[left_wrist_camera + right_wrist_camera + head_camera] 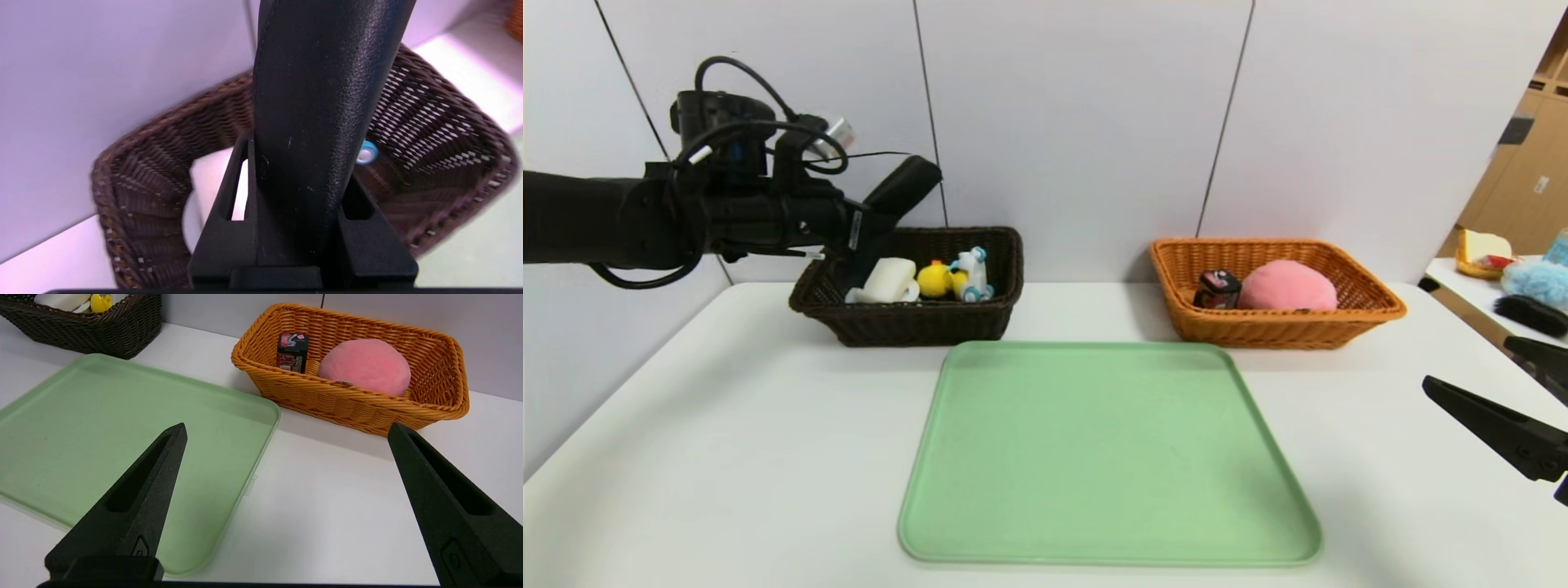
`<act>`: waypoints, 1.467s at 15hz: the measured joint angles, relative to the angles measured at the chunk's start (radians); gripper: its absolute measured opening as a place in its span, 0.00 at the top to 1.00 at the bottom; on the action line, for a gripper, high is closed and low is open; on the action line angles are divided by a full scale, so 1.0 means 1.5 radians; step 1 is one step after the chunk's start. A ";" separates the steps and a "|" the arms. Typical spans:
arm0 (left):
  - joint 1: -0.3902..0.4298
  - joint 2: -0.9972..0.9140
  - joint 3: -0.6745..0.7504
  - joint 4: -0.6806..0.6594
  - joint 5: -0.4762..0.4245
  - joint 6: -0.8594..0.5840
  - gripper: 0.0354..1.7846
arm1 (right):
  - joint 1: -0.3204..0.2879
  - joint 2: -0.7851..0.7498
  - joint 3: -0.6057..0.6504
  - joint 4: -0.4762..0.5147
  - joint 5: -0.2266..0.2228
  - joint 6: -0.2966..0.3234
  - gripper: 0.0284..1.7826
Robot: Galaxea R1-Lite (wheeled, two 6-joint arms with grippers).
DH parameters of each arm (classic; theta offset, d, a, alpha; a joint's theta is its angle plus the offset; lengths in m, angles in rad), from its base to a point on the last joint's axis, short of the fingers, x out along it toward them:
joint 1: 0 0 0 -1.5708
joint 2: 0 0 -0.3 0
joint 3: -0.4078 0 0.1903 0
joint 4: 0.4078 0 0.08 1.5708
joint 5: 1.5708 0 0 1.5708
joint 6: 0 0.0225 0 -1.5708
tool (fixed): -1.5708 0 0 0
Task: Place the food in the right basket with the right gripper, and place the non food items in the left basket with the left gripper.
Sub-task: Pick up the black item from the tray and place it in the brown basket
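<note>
Plush peach [1287, 285] and black canister [1217, 289] lie in the orange basket [1372, 314]. The black pouch [900, 189] is held clamped by the left gripper [870, 233] over the dark basket's [915, 325] left end, beside the duck toy [939, 279]; only its release is judged left. The right gripper [286, 433] is parked wide open, empty, at the table's right edge.

No legible text, brand, number or sign: the small black canister [292, 351] in the orange basket [445, 355] bears a red-pink printed label whose lettering is too small to make out.
</note>
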 joint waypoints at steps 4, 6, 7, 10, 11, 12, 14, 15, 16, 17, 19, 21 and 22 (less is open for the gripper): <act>0.009 0.023 0.021 -0.075 0.019 -0.002 0.76 | 0.000 0.000 0.003 0.001 -0.001 -0.002 0.05; 0.008 0.039 0.022 -0.098 0.020 -0.001 0.77 | 0.000 0.000 0.004 0.001 -0.001 -0.001 0.05; 0.008 0.047 0.021 -0.101 0.022 0.000 0.77 | 0.000 0.000 0.003 0.001 -0.001 -0.001 0.05; 0.012 0.071 0.019 -0.122 0.028 0.000 0.77 | 0.000 0.001 0.003 0.001 -0.001 -0.001 0.05; 0.013 0.080 0.019 -0.135 0.028 0.000 0.77 | 0.000 0.001 0.004 0.002 -0.001 -0.001 0.05; 0.014 0.088 0.019 -0.147 0.028 0.001 0.77 | 0.000 0.001 0.004 0.002 -0.001 -0.001 0.05; 0.016 0.101 0.018 -0.155 0.029 0.002 0.77 | 0.000 0.001 0.004 0.004 -0.001 0.000 0.05; 0.016 0.106 0.017 -0.155 0.029 0.002 0.77 | 0.000 0.001 0.004 0.004 -0.001 -0.001 0.05; 0.016 0.110 0.017 -0.156 0.029 0.002 0.77 | 0.000 0.001 0.004 0.004 -0.001 -0.001 0.05; 0.016 0.112 0.016 -0.156 0.029 0.003 0.77 | 0.000 0.001 0.004 0.004 -0.001 0.000 0.05; 0.020 0.117 0.013 -0.155 0.029 0.003 0.77 | 0.000 0.002 0.004 0.003 -0.001 0.000 0.05; 0.020 0.120 0.010 -0.168 0.032 0.002 0.63 | 0.000 0.004 0.003 0.001 -0.001 -0.001 0.05; 0.020 0.123 0.008 -0.184 0.035 0.002 0.56 | 0.000 0.005 0.003 0.001 -0.001 -0.001 0.05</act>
